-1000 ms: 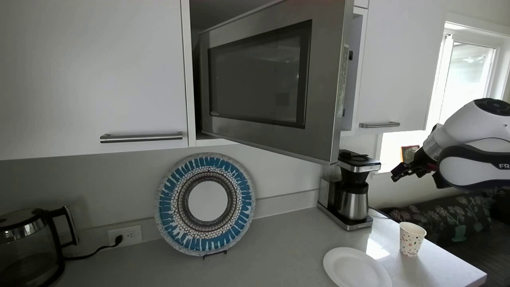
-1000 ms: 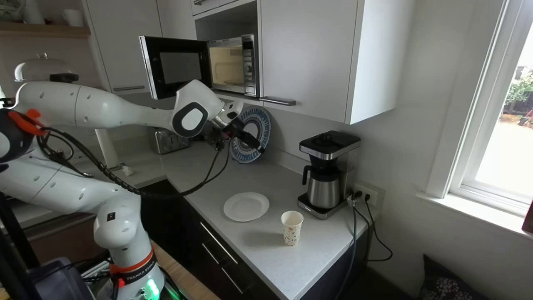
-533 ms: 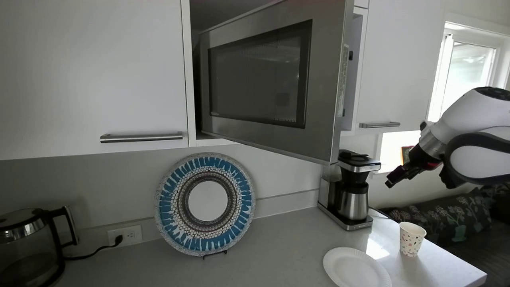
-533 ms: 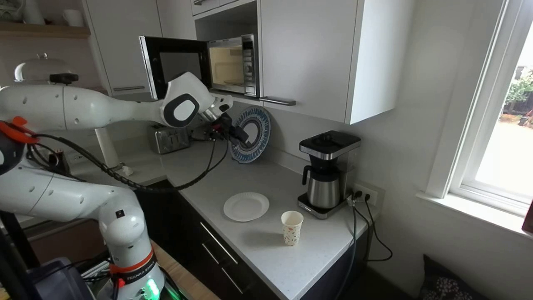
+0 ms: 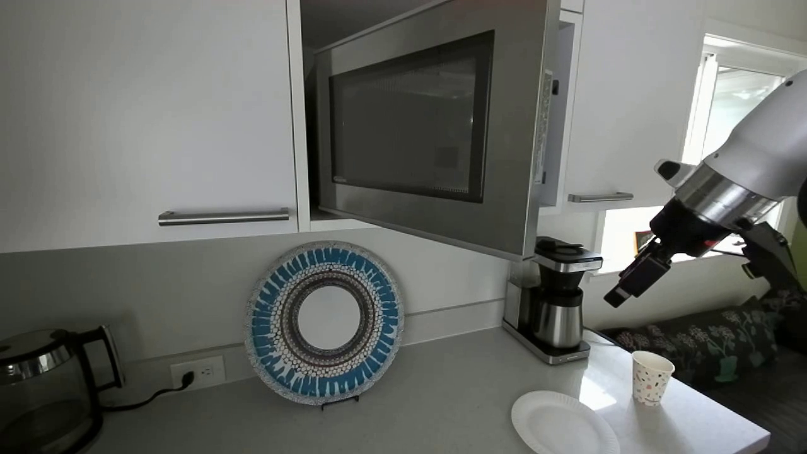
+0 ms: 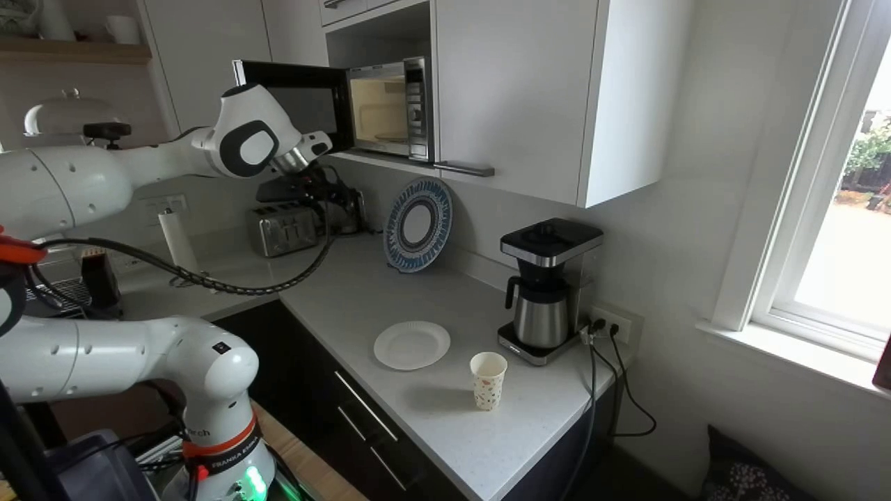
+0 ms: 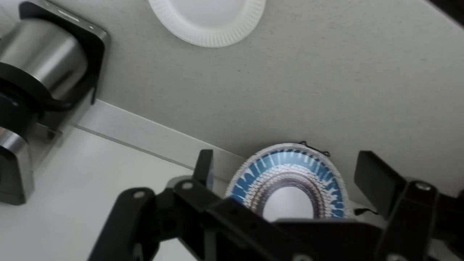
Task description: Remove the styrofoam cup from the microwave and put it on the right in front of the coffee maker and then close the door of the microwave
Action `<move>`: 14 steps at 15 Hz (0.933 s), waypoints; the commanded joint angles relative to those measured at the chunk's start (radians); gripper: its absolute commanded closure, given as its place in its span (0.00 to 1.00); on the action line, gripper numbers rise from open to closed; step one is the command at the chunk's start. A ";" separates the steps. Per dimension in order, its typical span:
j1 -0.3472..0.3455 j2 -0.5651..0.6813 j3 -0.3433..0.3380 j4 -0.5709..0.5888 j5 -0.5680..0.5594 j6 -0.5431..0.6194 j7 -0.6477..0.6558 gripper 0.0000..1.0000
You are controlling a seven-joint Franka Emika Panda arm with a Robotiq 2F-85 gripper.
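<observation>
One styrofoam cup (image 6: 488,380) stands upright on the counter (image 6: 487,456), near its end edge and short of the corner where that meets the front edge, in front of the coffee maker (image 6: 546,289) but apart from it. You can expect it to be light and thin-walled, easily dented or tipped; should you need to shift it, take hold gently around mid-wall, below the rim. The door of the microwave (image 5: 416,126) stands open and is likely stiffer and heavier: you would push its outer face near the free edge. In an exterior view that outer face hides the inside from you; in an exterior view you see into the microwave (image 6: 416,104), with no cup visible there. The wrist view tells you how the gripper (image 7: 286,166) stands: its fingers are spread wide and hold nothing, and the cup is out of its sight.
</observation>
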 commanded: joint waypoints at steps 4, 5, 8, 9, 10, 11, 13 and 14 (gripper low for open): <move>0.216 0.049 0.020 0.080 0.112 -0.014 -0.143 0.00; 0.161 0.017 0.029 0.053 0.085 -0.004 -0.094 0.00; 0.168 0.020 0.030 0.059 0.088 -0.004 -0.096 0.00; 0.164 0.020 0.030 0.059 0.087 -0.004 -0.096 0.00; 0.152 0.018 0.034 0.052 0.074 -0.002 -0.093 0.00; 0.183 0.021 0.026 0.051 0.100 0.007 -0.110 0.00; 0.236 0.022 0.015 0.051 0.159 0.035 -0.130 0.00; 0.257 0.022 0.014 0.053 0.189 0.043 -0.138 0.00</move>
